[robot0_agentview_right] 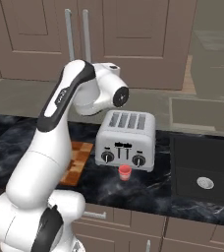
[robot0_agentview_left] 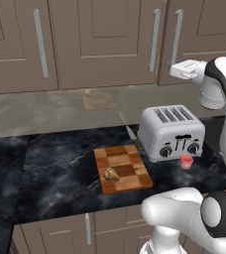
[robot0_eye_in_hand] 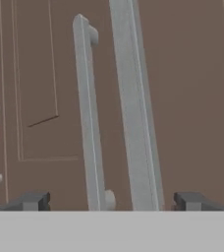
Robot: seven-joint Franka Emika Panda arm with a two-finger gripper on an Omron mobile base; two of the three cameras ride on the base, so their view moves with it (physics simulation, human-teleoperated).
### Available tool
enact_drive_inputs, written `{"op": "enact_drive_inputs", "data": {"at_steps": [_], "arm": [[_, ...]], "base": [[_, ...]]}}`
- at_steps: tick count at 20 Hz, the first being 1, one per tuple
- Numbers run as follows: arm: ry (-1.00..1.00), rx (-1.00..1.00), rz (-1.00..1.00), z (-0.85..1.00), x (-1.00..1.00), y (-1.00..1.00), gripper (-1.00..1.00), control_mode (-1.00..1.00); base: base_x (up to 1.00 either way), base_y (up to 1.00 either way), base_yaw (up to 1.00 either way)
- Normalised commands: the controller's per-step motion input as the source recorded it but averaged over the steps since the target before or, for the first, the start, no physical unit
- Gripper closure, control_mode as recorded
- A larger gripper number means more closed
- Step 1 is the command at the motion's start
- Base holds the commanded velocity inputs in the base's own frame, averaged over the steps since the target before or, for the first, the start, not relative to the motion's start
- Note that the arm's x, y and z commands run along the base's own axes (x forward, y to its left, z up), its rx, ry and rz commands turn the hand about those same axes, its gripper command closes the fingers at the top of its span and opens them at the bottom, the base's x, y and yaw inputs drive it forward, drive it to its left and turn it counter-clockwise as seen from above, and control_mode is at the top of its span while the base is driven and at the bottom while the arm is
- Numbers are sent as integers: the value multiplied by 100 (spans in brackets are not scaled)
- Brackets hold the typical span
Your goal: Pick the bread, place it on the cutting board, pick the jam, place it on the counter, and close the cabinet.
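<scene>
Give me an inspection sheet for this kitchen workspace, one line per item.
Surface: black marble counter, beige stone ledge behind it.
Job's things: bread on the cutting board; jam on the counter in front of the toaster; cabinet doors look shut.
Clutter: toaster; a knife between toaster and board.
Claw: claw open, facing the cabinet handles up close.
Cables: nothing seen.
Surroundings: sink right of the toaster; drawers below.

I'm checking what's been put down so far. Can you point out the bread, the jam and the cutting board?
bread (robot0_agentview_left: 111, 174): left base view, middle of the bun's top.
jam (robot0_agentview_left: 186, 161): left base view, front of the jar.
cutting board (robot0_agentview_left: 127, 161): left base view, bare checkered surface.
</scene>
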Motion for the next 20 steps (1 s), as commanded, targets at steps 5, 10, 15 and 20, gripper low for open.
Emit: {"op": "enact_drive_inputs", "data": {"at_steps": [5,10,15,20], "arm": [[0,0,0,0,50,21,-100,-100],[0,0,0,0,44,8,-100,-100],[0,0,0,0,43,6,-100,-100],[0,0,0,0,43,7,-100,-100]], "base": [[0,0,0],[0,0,0],[0,0,0],[0,0,0]]}}
